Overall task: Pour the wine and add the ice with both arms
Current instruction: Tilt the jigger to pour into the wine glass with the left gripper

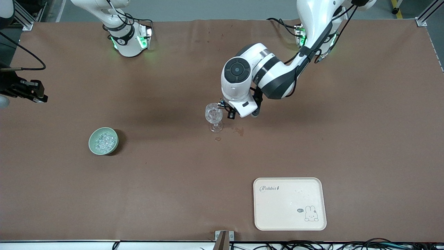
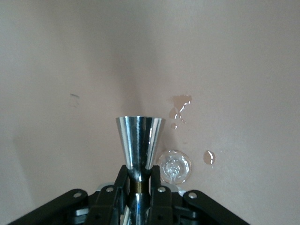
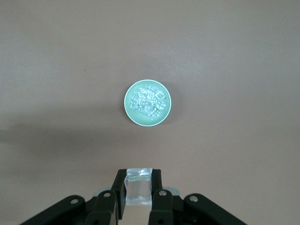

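On the brown desk (image 1: pixel 173 194) stand one clear stemmed glass (image 1: pixel 214 116), one round green bowl (image 1: pixel 103 140) and one flat cream tray (image 1: pixel 290 203). The bowl sits toward the right arm's end and is full of ice (image 1: pixel 104 139), many small shiny lumps. The tray, nearer the front camera, has rounded corners, the word "Rabbit" and a small bunny drawing. A few wet spots (image 2: pixel 180 105) lie beside the glass. The left tool (image 2: pixel 138 188) is clamped on a shiny metal cup (image 2: pixel 139 140) shaped like a cone, just beside the glass. The right tool (image 3: pixel 138 190) is up over the desk, above the bowl, pinching one clear ice cube (image 3: pixel 138 185).
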Action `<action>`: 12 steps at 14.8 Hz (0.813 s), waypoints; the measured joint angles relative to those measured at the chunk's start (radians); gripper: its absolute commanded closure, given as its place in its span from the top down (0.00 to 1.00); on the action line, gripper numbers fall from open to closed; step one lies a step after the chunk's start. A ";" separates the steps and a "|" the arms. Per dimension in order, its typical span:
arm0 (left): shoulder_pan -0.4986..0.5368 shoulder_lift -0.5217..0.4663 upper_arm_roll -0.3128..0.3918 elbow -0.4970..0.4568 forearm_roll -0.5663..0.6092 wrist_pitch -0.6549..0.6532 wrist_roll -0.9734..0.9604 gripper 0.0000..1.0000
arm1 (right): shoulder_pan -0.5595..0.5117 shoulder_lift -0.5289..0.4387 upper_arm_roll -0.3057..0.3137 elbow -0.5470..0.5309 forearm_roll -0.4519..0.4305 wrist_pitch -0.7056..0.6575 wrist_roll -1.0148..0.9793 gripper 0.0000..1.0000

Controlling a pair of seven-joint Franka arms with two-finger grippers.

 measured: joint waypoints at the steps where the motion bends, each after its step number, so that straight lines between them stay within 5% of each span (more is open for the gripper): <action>1: -0.014 0.001 0.013 0.008 0.001 -0.012 0.000 0.00 | 0.000 0.000 0.000 0.000 0.000 0.000 0.000 0.05; 12: -0.144 0.033 0.156 0.112 0.002 -0.055 -0.020 0.00 | 0.000 -0.001 -0.001 0.000 0.001 0.000 0.000 0.05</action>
